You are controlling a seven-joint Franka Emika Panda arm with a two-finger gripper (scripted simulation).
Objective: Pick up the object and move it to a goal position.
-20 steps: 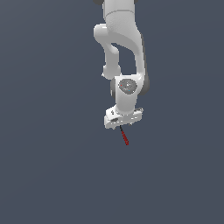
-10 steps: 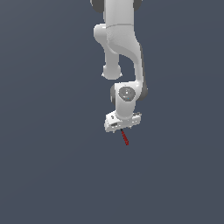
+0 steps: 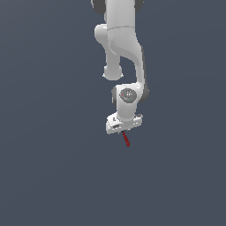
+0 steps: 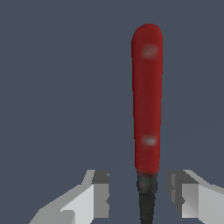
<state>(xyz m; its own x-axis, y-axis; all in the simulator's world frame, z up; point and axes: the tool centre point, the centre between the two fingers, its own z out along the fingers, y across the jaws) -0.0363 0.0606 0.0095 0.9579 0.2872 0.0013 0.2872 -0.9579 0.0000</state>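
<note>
The object is a thin red stick (image 3: 126,139) with a small black end, lying on the dark grey surface. It reaches out from under my white gripper (image 3: 123,129) in the exterior view. In the wrist view the red stick (image 4: 147,100) runs away from the camera. Its black end (image 4: 147,192) sits between the two fingertips. My gripper (image 4: 139,190) is open. Its fingers (image 4: 98,192) stand on either side of the black end with a gap on each side. The stick lies closer to one finger than to the other.
A plain dark grey surface (image 3: 53,167) fills both views. The white arm (image 3: 123,39) rises from the gripper toward the top of the exterior view. No goal marker shows.
The arm has lowered the gripper a little toward the stick. The stick has stayed in the same place.
</note>
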